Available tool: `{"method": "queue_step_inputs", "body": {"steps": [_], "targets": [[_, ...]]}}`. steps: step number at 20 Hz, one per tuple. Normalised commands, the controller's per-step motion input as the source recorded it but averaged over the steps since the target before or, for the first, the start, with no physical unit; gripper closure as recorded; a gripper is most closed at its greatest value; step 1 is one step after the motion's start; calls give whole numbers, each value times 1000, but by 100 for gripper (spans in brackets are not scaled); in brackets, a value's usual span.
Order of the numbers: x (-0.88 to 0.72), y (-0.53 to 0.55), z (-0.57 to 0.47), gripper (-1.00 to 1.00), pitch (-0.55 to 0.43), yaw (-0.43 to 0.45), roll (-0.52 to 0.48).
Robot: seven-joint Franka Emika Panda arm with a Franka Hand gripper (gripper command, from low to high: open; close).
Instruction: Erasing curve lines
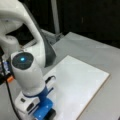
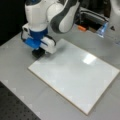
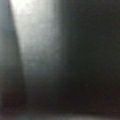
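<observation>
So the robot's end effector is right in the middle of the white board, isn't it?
Not quite. In a front view the end effector is down at the far corner of the white board, toward that view's left, not in the middle. The middle of the board is bare apart from a bright glare spot. No curve lines show on the board in either front view.

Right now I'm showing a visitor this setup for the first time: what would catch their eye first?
The big white and grey robot arm, filling a front view's top, stands out first. Next is the white board lying flat on the grey table, with a bright glare spot on it and no marker line I can make out. The blue end effector sits low at the board's corner.
</observation>
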Motion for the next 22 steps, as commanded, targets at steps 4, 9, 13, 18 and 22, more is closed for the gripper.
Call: {"method": "queue_step_inputs", "body": {"steps": [4,9,13,18,22], "targets": [[164,-183,71,100,72,30,174],[164,-183,71,100,72,30,174],[157,-189,61,100,86,81,210],[149,-203,27,100,76,101,246],[153,-207,35,100,73,34,228]]}}
